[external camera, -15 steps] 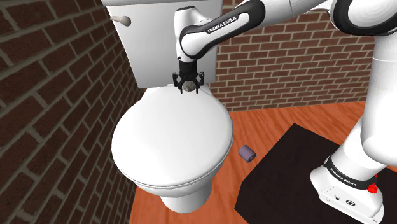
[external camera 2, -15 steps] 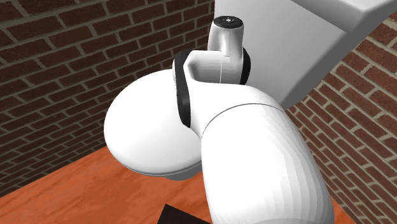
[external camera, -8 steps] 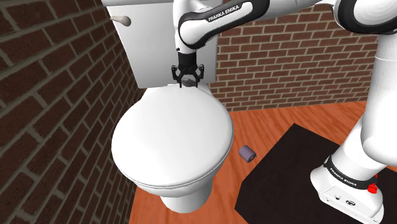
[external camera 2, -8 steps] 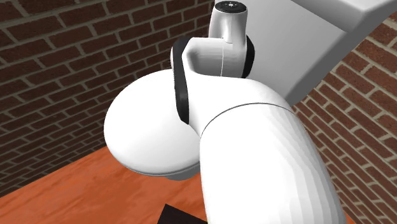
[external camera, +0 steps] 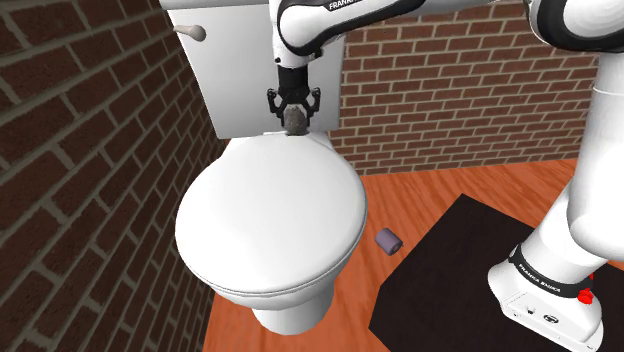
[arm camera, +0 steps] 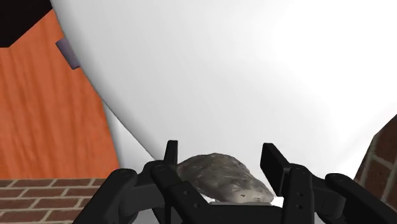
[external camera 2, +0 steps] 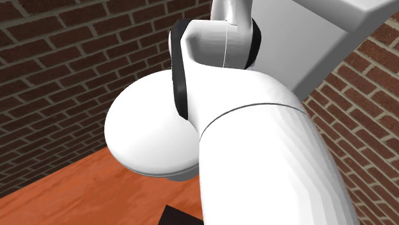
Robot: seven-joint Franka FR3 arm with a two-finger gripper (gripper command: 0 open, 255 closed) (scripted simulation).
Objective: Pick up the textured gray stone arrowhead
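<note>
A rough, speckled gray stone arrowhead (arm camera: 222, 178) sits clasped between the two black fingers of my gripper (arm camera: 219, 168). In the shoulder view the gripper (external camera: 293, 118) hangs a little above the back of the white toilet lid (external camera: 270, 215), in front of the tank (external camera: 235, 70), with the gray arrowhead (external camera: 295, 122) poking out below the fingers. The stone is off the lid. In the second exterior view the white arm (external camera 2: 256, 147) blocks the hand, and the toilet lid (external camera 2: 140, 134) shows behind it.
A small gray cylinder (external camera: 387, 240) lies on the orange wooden floor (external camera: 420, 200) beside the toilet. A dark mat (external camera: 450, 270) lies under the robot's stand (external camera: 545, 300). Brick walls (external camera: 90, 170) close in on the shoulder view's left and behind the tank.
The gripper has risen from the back of the toilet lid, carrying the arrowhead up with it. The arm's wrist has moved upward in both exterior views.
</note>
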